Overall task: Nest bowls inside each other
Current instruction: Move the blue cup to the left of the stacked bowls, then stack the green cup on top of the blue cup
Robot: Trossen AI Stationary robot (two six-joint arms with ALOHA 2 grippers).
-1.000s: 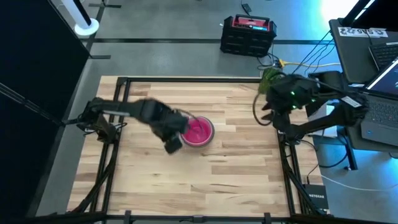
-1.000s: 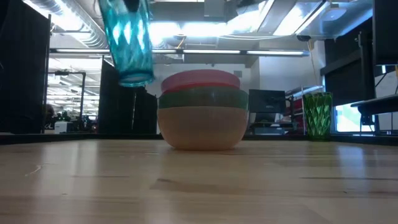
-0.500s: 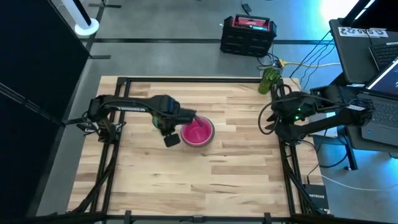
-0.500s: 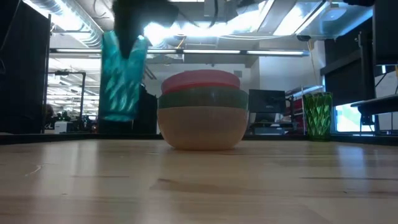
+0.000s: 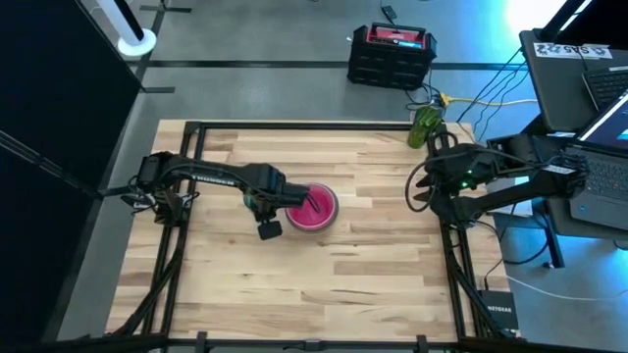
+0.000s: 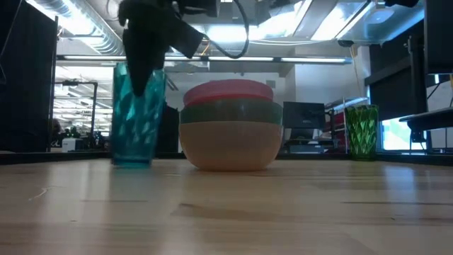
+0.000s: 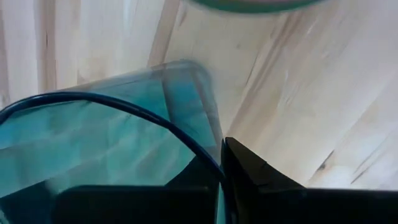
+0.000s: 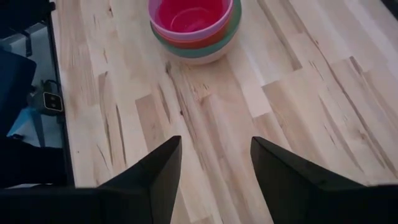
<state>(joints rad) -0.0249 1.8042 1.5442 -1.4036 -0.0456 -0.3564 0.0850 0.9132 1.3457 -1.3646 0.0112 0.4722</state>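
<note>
Currently the left hand (image 6: 145,71) is clamped on the rim of a teal tumbler (image 6: 139,113), one finger inside the wall and one outside, with the tumbler's base at or just above the desk (image 6: 226,205) just beside the stack of bowls (image 6: 231,126). The stack stands near the middle of the desk: a pale peach bowl (image 6: 231,145) at the bottom, a green bowl (image 6: 231,112) in it, then a red bowl and a pink bowl innermost. The pink bowl holds nothing.

Handling, as a judgement: the bowls and tumbler look like thin moulded plastic, light, stiff and smooth. A pinch over the rim is the practical hold; the curved outer wall would likely slip from the fingers. A light stack may slide if nudged sideways.

The right hand (image 8: 210,168) hovers at the right side of the desk, fingers apart and holding nothing, facing the stack. A green faceted tumbler (image 6: 362,131) stands at the far right corner, well apart from the stack.
</note>
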